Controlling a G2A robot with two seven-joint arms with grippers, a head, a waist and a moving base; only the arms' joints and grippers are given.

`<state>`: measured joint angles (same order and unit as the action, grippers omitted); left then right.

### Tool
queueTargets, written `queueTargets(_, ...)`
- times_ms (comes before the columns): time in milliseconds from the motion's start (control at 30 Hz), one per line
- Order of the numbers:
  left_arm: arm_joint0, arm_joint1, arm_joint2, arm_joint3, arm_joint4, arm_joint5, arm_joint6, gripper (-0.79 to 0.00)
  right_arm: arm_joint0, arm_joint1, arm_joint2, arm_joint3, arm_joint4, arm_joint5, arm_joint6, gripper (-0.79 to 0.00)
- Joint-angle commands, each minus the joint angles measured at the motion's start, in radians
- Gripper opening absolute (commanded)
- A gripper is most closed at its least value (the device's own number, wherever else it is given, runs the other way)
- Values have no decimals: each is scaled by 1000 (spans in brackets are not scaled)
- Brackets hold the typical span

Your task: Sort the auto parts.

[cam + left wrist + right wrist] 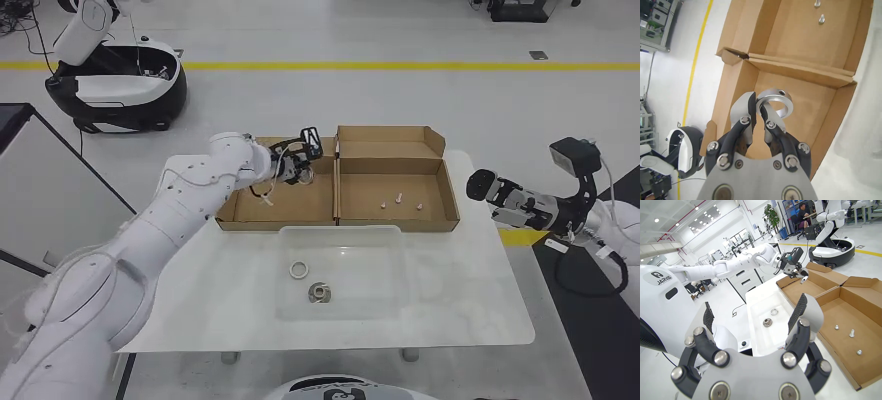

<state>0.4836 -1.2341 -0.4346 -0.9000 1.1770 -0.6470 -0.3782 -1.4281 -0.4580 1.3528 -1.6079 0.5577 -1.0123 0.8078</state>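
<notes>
My left gripper (pixel 758 106) is shut on the rim of a silver metal ring (pixel 779 103), one finger inside it and one outside, held above the floor of the left cardboard box (pixel 240 205). From above, this gripper (pixel 303 170) hangs over that box's far right corner. The right cardboard box (pixel 447 185) holds three small bolts (pixel 398 198). A clear plastic tray (pixel 385 300) in front of the boxes holds a ring (pixel 298 268) and a flanged metal part (pixel 319 292). My right gripper (pixel 755 313) stands open and empty, off the table's right side (pixel 482 187).
A white mobile robot base (pixel 120 85) stands on the floor beyond the table's far left. The white table (pixel 480 290) has bare room to the right of the tray. A yellow floor line (pixel 400 66) runs behind the table.
</notes>
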Motion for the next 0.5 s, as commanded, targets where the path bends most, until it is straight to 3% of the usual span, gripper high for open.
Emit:
queueTargets(0,-10,-20,20,37,16,-11,-9,-785,0,0,0,0,0,0,0,0)
queueTargets(467,-66,-183,142,282,121,-86,-82,-785,0,0,0,0,0,0,0,0)
